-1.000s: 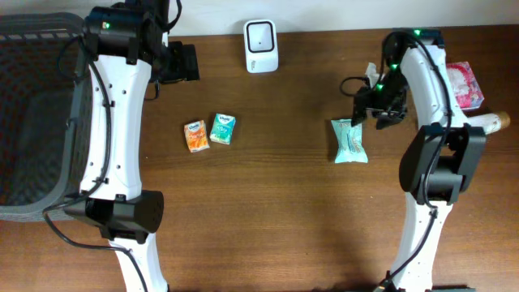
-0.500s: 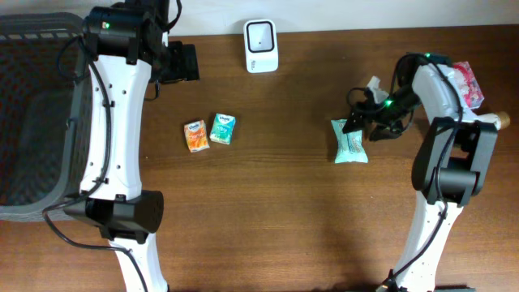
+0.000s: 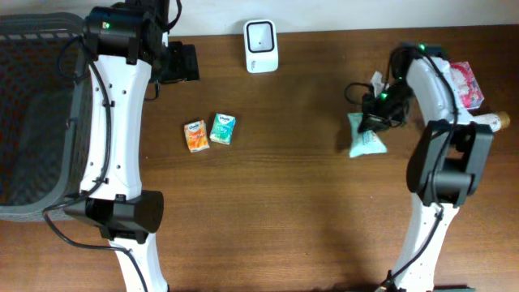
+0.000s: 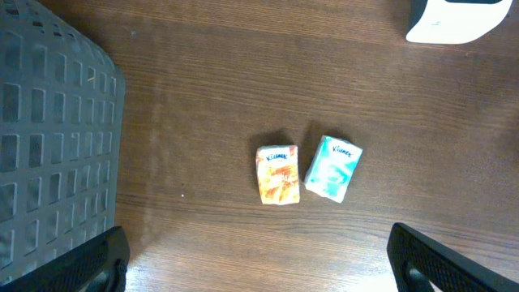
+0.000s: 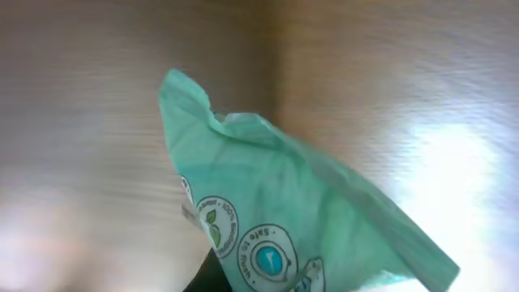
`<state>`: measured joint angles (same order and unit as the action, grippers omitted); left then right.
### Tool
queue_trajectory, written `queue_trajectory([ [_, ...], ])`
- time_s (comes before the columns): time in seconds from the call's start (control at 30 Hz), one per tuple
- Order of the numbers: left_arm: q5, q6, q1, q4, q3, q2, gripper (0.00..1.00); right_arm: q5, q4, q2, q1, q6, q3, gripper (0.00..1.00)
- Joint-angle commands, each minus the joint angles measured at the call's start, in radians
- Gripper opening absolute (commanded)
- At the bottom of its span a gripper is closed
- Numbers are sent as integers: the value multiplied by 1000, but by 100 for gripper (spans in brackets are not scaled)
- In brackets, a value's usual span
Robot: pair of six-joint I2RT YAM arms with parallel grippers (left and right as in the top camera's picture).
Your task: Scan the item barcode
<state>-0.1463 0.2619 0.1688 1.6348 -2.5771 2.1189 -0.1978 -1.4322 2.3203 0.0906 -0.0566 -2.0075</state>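
The right tool (image 3: 375,116) is closed tight on a mint-green plastic packet (image 3: 366,138), pinching it near its middle so that the crinkled pouch hangs out below the fingers, toward the front edge of the brown wooden bench (image 3: 292,211). In the right wrist view the packet (image 5: 284,219) fills most of the frame, with round printed badges on its face and blurred wood grain behind it; whether it is clear of the bench or brushing it cannot be told. It sits on the right side of the bench, well apart from the white boxy barcode scanner (image 3: 261,35), which stands at the far edge near the middle. The left tool (image 4: 255,243) is spread fully wide and holds nothing, its two dark fingers at the bottom corners of the left wrist view, above bare wood. Under it lie a small orange tissue pack (image 4: 277,174) and a small teal tissue pack (image 4: 332,168), just beside each other. A grey perforated plastic basket (image 3: 24,122) stands at the left end of the bench. A pink patterned packet (image 3: 465,83) lies at the right edge, behind the right arm.
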Motion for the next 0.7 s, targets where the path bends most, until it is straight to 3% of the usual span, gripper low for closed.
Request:
queue_trajectory([
  [0.0, 0, 6, 0, -1, -11, -8, 99, 646, -64, -40, -132, -387, -34, 4],
  [0.1, 0, 6, 0, -1, -11, -8, 99, 838, -59, -39, -245, -505, 13, 5],
  [0.27, 0, 6, 0, -1, -11, -8, 99, 813, 135, -36, -385, -510, 216, 6],
  [0.37, 0, 6, 0, -1, -11, -8, 99, 752, 174, -36, -455, -510, 247, 22],
  [0.43, 0, 6, 0, -1, -11, -8, 99, 643, 193, -36, -506, -509, 245, 47],
  [0.5, 0, 6, 0, -1, -11, -8, 99, 569, 219, -36, -547, -509, 244, 55],
  [0.53, 0, 6, 0, -2, -11, -8, 99, 564, 222, -36, -570, -509, 238, 67],
  [0.57, 0, 6, 0, -1, -11, -8, 99, 570, 218, -36, -587, -504, 229, 73],
  [0.63, 0, 6, 0, -1, -11, -8, 99, 605, 164, -36, -600, -499, 179, 70],
  [0.67, 0, 6, 0, -1, -11, -8, 99, 645, 134, -36, -601, -499, 154, 61],
])
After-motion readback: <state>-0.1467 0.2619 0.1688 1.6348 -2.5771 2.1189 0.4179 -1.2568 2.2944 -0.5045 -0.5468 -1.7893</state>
